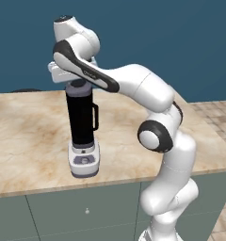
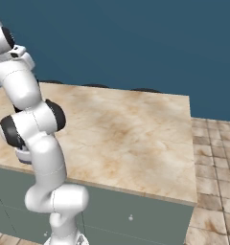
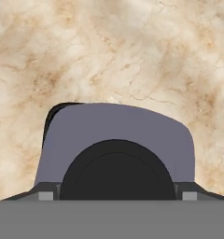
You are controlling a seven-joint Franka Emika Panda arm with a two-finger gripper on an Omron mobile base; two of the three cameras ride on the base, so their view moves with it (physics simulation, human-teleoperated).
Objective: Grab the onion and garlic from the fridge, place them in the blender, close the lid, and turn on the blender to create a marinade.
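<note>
The blender (image 1: pixel 83 129) stands upright on the marbled countertop (image 1: pixel 30 136), near the counter's front edge. It consists of a tall black jar with a black side handle, seated on a squat white-grey base with a small button panel facing forward. The handle projects from the jar toward the arm's side.

The lid (image 1: pixel 77 84) sits on top of the blender jar, level with the jar mouth. In the hand view the lid (image 3: pixel 118 135) appears as a grey-lilac disc with a dark round centre, directly below the camera, with the countertop (image 3: pixel 109 46) visible beyond it.

The white arm reaches over from the counter's front edge and bends so that the hand is positioned directly above the blender. The gripper (image 1: pixel 76 81) is at the lid. Its two fingertips (image 3: pixel 45 195) show at either side of the lid in the hand view, one at each flank of the disc, with the jaws spread wide, roughly to the lid's width. Whether the fingers press against the lid rim or stand just clear of it cannot be determined.

In the right base view the arm's lower links block the blender; only a small part of the blender base (image 2: pixel 24 156) is visible behind the arm. The countertop (image 2: pixel 131 129) extends away from the blender toward a tiled floor (image 2: pixel 215 143). Below the countertop, grey-green cabinet fronts (image 1: pixel 86 207) with small knobs run along the counter's front.
</note>
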